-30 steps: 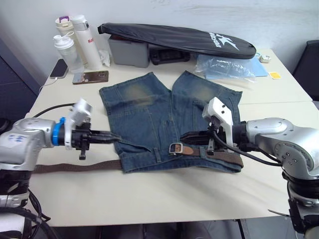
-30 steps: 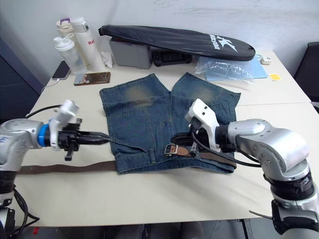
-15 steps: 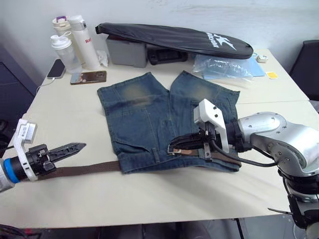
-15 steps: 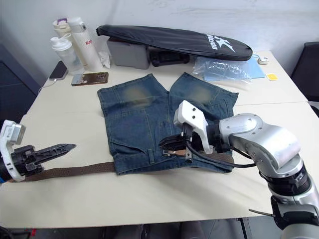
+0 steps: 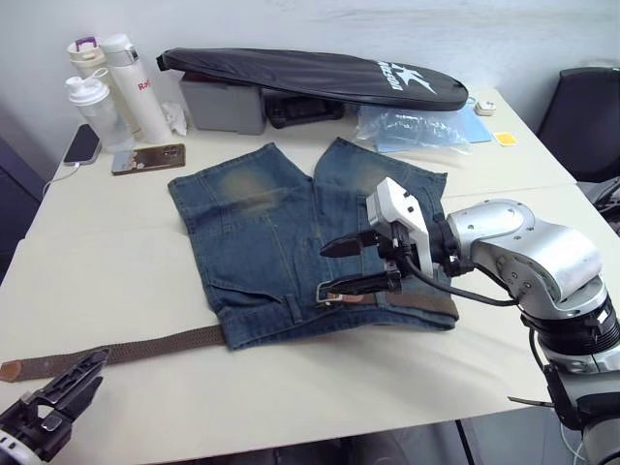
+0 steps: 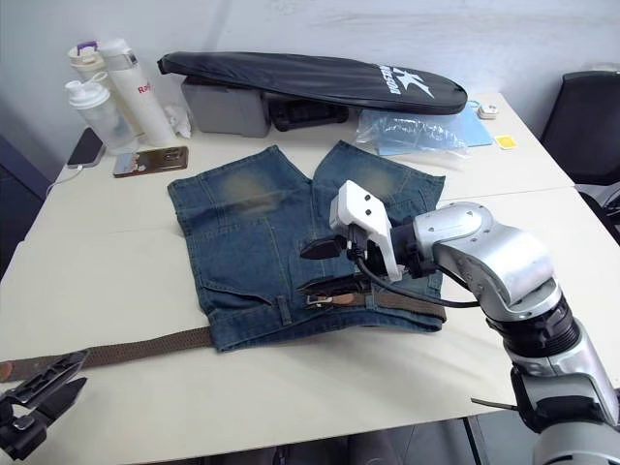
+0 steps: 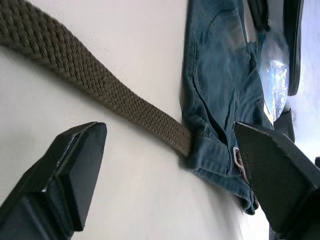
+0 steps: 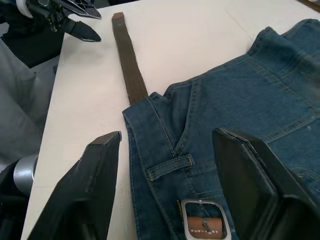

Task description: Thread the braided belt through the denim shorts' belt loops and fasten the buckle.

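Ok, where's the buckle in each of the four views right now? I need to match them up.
Left eye view: the buckle lies on the denim shorts waistband, by the open right gripper.
Right eye view: same place, under the lower finger.
Left wrist view: a sliver of metal at the waistband edge.
Right wrist view: between the fingers, near the bottom edge.
Shared landmark: the braided belt running out of the shorts' side.

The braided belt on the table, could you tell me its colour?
The braided belt is dark brown; the left wrist view shows it best.
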